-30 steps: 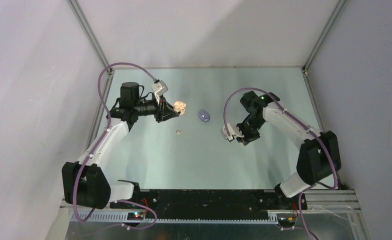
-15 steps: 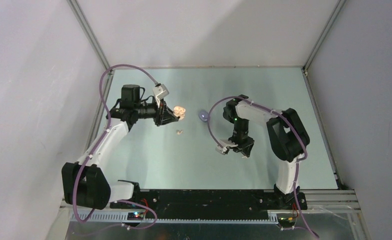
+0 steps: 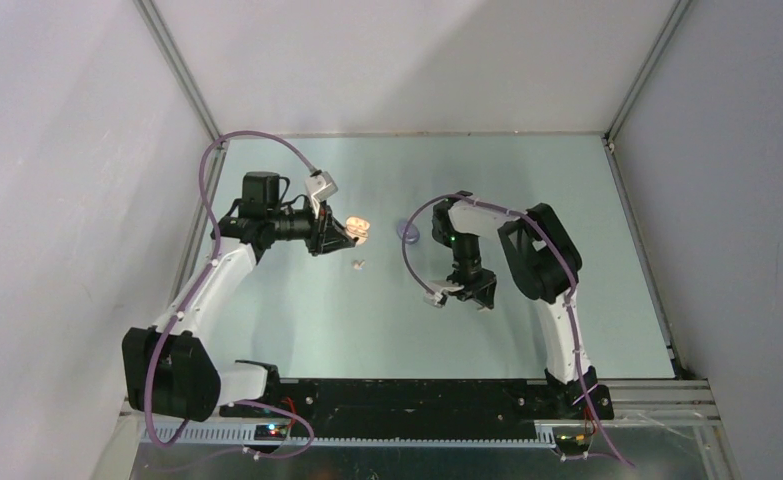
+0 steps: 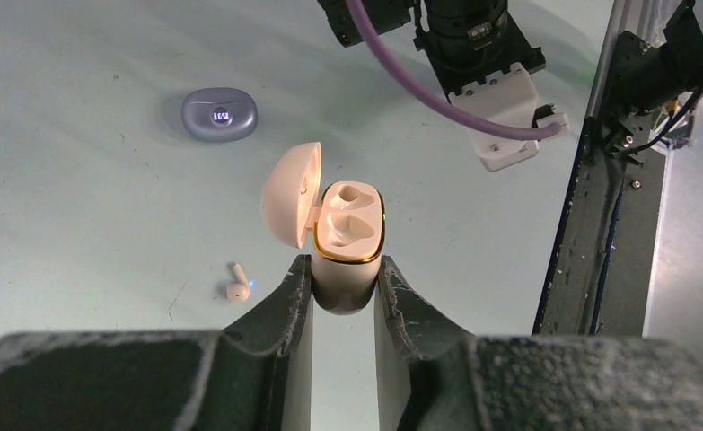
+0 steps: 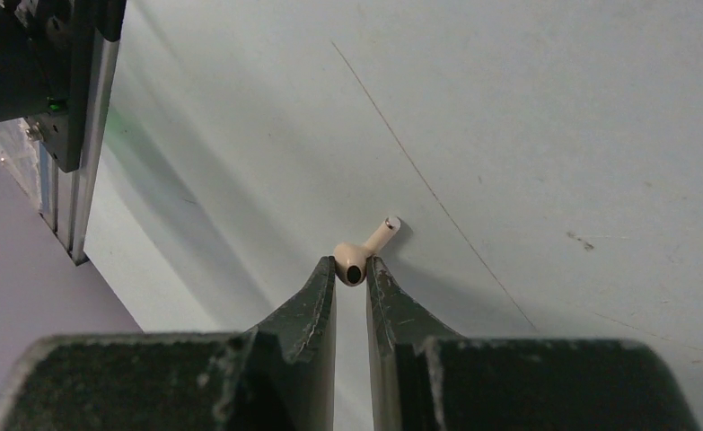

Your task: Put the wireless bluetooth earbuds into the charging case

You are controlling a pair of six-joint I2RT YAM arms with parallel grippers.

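Our pale green desk (image 3: 367,330) sat inside grey walls (image 3: 57,200). Our left gripper (image 4: 344,269) clamped the open cream case (image 4: 349,224); our right gripper (image 5: 351,268) pinched a cream earbud (image 5: 374,238).

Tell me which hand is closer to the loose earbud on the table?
Left. The left hand is just beyond the loose earbud; the right hand, pinching another earbud, is farther to its right.

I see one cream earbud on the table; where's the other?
The right gripper pinches that cream earbud (right wrist view), right of the open cream case the left gripper holds.
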